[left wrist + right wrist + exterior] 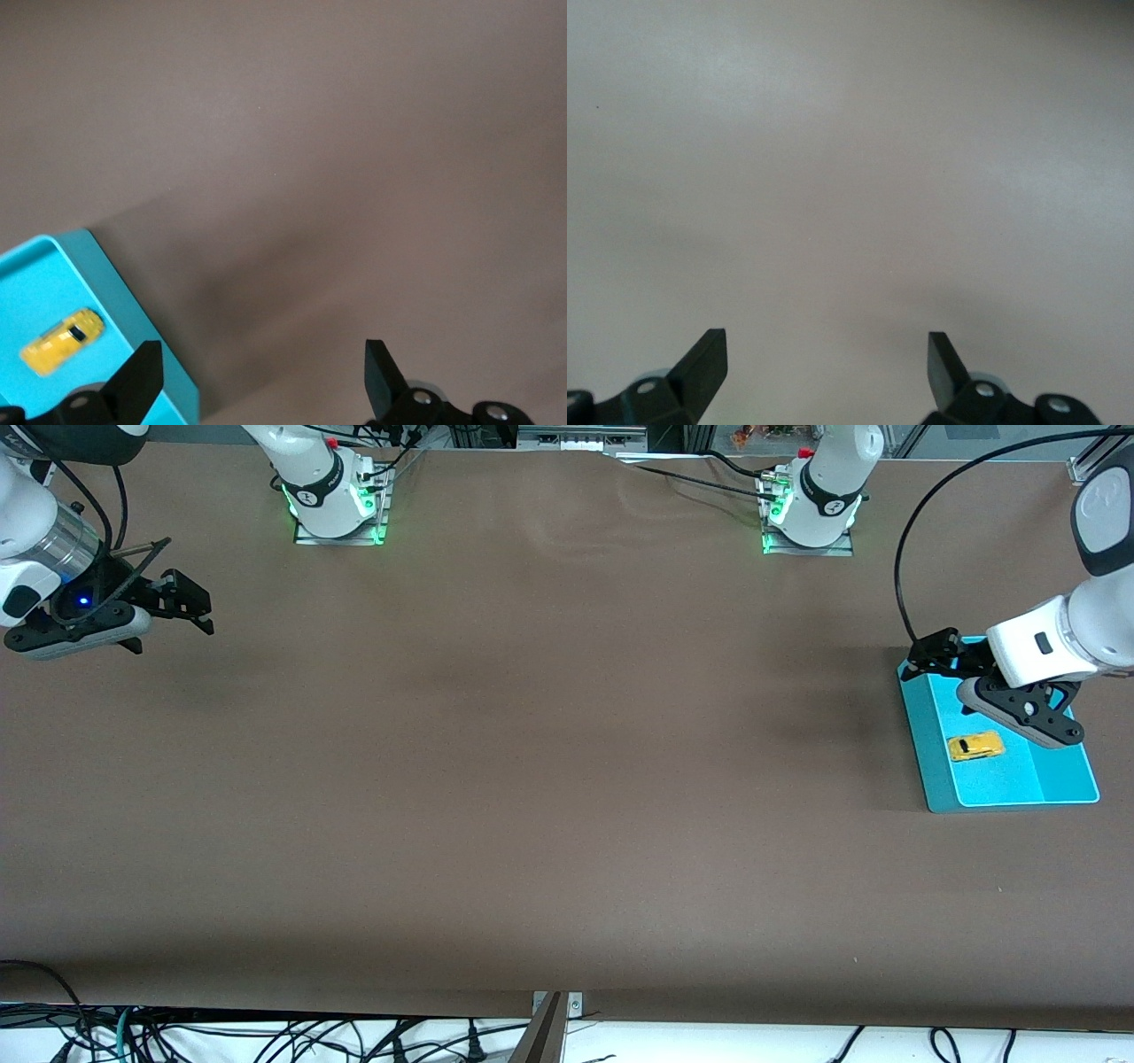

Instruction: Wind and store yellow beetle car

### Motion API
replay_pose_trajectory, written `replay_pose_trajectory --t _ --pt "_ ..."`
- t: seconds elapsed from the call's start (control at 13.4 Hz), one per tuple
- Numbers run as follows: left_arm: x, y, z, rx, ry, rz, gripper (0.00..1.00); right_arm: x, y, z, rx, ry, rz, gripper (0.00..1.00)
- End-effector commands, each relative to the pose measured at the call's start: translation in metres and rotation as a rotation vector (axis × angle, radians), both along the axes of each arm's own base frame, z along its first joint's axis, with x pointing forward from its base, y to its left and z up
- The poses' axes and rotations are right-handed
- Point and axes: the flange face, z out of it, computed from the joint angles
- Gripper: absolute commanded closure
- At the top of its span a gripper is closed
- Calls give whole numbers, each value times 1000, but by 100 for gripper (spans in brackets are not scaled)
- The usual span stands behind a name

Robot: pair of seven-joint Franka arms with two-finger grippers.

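The yellow beetle car [975,746] lies on its wheels inside a teal tray [932,744] at the left arm's end of the table. My left gripper [926,657] is open and empty, up over the tray's edge that faces the middle of the table. In the left wrist view the car [62,340] and the tray [53,270] show beside my left gripper [263,372], whose jaws stand wide apart. My right gripper [177,631] is open and empty, over bare table at the right arm's end; the right wrist view shows it [827,363] over bare table only.
The tray has a single open compartment that holds the car. The brown table [549,779] stretches between the two arms. Both arm bases [337,496] stand along the edge farthest from the front camera.
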Motion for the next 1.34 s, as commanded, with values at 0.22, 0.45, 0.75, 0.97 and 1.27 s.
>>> replay_pose_trajectory --t 0.22,0.45,0.75,0.97,1.27 --pt "-8 -12 25 48 44 355 0 0 5 5 -13 7 3 0" --pt "-9 10 46 46 0 392 0 0 5 5 -13 7 5 0" --pt "-16 4 52 151 -17 352 0 0 5 5 -13 7 5 0" --pt "-12 9 46 148 -5 356 0 0 6 5 -13 7 5 0" --pt "-10 10 40 151 7 356 0 0 8 5 -13 7 9 0"
